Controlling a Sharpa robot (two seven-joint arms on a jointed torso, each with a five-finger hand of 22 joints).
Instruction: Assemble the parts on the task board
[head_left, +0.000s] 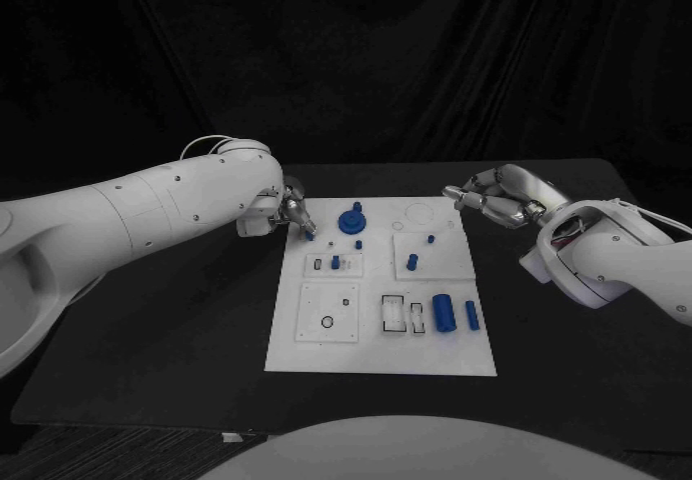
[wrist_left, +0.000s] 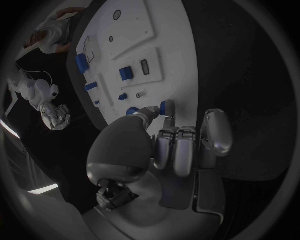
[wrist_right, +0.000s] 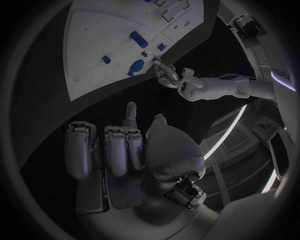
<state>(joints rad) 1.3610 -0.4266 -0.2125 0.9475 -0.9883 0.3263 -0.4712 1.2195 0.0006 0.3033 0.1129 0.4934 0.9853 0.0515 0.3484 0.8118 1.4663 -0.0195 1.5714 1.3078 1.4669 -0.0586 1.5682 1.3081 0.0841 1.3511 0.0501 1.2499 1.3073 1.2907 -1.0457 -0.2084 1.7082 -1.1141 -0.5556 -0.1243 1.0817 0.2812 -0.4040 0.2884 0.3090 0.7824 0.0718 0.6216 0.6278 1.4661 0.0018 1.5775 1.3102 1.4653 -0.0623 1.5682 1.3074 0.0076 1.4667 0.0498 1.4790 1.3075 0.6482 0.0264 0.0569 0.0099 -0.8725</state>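
Note:
The white task board (head_left: 382, 345) lies in the middle of the black table. My left hand (head_left: 293, 212) hovers at the board's far left corner and pinches a small blue part (wrist_left: 166, 107) between thumb and finger, just above the board (wrist_left: 169, 55). A round blue part (head_left: 353, 218) stands beside it. A small blue peg stands in the smaller left plate, and two more pegs in the right plate. A blue cylinder (head_left: 444, 312) and a blue bar (head_left: 472, 315) lie near the right edge. My right hand (head_left: 490, 200) hangs at the far right corner with its fingers curled in and nothing in them.
Black table (head_left: 173, 340) surrounds the board on all sides. In the right wrist view my right hand (wrist_right: 125, 145) sits off the board's (wrist_right: 106, 35) edge, with my left hand (wrist_right: 165, 75) across from it.

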